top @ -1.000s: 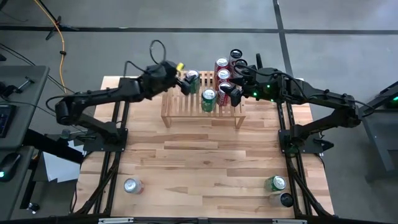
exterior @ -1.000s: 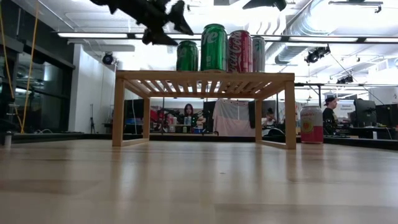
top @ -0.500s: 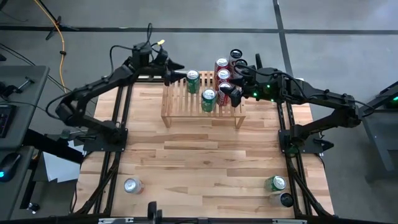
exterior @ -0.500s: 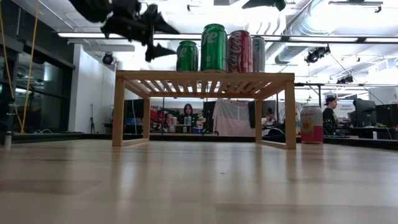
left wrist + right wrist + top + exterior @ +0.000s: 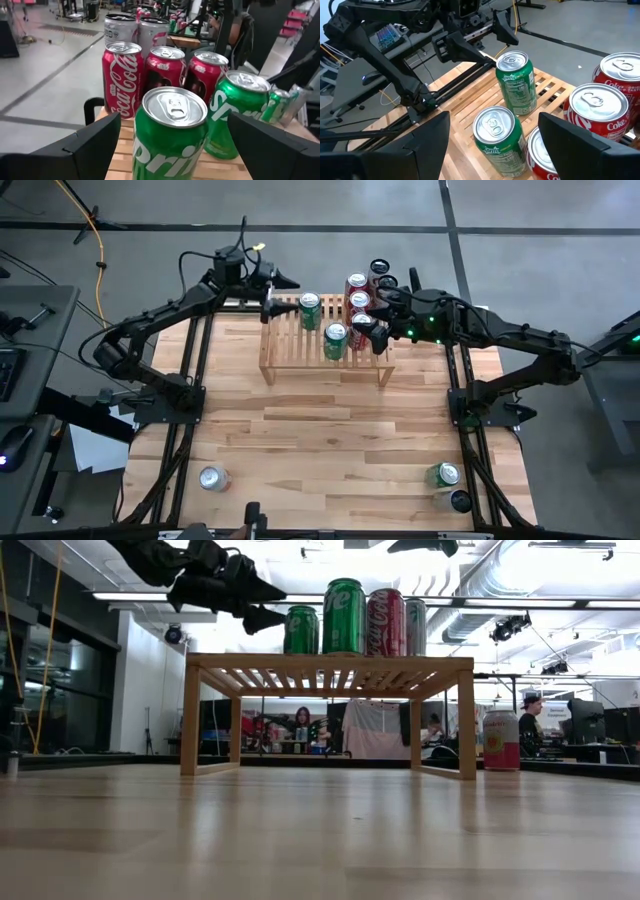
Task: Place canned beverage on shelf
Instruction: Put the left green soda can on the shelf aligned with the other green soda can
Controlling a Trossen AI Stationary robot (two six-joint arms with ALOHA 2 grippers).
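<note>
The light-wood shelf (image 5: 285, 352) (image 5: 330, 663) stands at the table's far middle. Several cans stand upright on its slatted top, among them two green cans (image 5: 310, 310) (image 5: 335, 340) and three red cans (image 5: 360, 302). My left gripper (image 5: 282, 294) (image 5: 262, 602) hovers open above the shelf's far left corner. It points about level at the far green can (image 5: 170, 132), which stands just beyond its fingertips, apart from them. My right gripper (image 5: 379, 316) (image 5: 495, 135) hangs open above the cans at the shelf's right end and touches none of them.
A pink can (image 5: 501, 740) stands on the table beside the shelf's right leg. Near the front edge stand a silver can (image 5: 213, 478) at the left, and a green can (image 5: 442, 474) and a dark can (image 5: 458, 501) at the right. Two dark-topped silver cans (image 5: 382, 275) are on the shelf's far right corner.
My left gripper has drawn back from the far green can toward the table's far left corner. It has swung around and tipped from slanting down to about level. It has held still in the last half second. The cans stand as before.
</note>
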